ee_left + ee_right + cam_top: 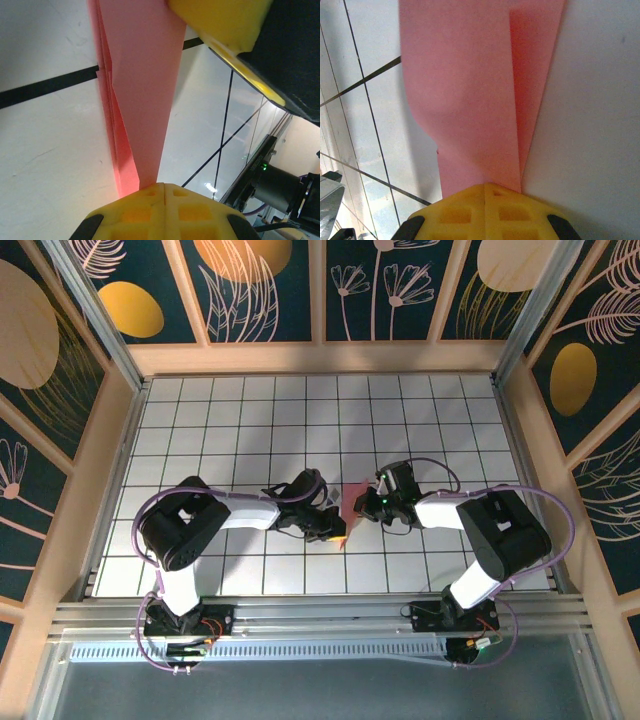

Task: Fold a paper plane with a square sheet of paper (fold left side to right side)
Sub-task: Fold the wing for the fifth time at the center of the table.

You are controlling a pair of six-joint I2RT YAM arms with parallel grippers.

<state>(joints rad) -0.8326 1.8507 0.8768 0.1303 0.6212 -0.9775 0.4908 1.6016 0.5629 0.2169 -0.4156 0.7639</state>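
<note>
The salmon-pink paper [350, 505] stands on edge between the two grippers near the middle of the tiled table, folded into a narrow layered shape. My left gripper [333, 527] is shut on its near end; in the left wrist view the paper [145, 90] runs up from the closed yellow fingertips [164, 186] toward the other gripper's yellow finger [225, 25]. My right gripper [362, 502] is shut on the far end; in the right wrist view the paper [470, 90] rises from its closed fingertips [485, 186], bulging left, with a second layer [535, 75] at the right.
The white tiled table [250, 430] has open room behind and to both sides of the grippers. Wooden walls [110, 450] bound the table left, right and back. The arm bases sit on the rail [320, 618] at the near edge.
</note>
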